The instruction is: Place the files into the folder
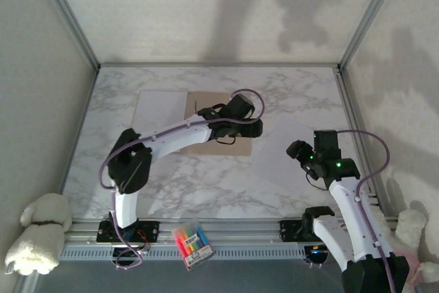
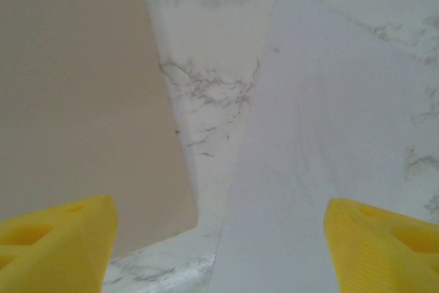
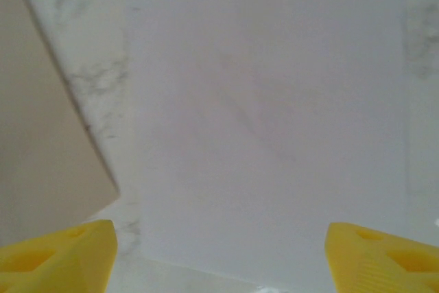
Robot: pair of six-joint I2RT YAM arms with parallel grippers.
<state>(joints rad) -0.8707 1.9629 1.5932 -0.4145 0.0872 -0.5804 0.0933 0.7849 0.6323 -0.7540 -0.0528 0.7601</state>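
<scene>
1. At the near edge, a clear pack of coloured marker pens [image 1: 193, 243] lies on the metal rail [image 1: 240, 228] between the arm bases.
2. The right gripper [image 3: 219, 252] hangs over the right of the white-grey marble tabletop [image 1: 274, 176]. Its yellow jaws are spread wide with nothing between them. Ahead of the gap is what seems to be the thin white rectangular paper sheet [image 3: 274, 121], though the view is soft.
3. Farther out, the left gripper [image 2: 219, 238] is above the flat tan-brown cardboard folder [image 2: 68, 101], jaws wide and empty.
4. In its wrist view, the folder lies ahead of one jaw and the paper sheet ahead of the other, with a strip of marble between.
5. From above, the paper sheet lies flat just right of the folder.
</scene>
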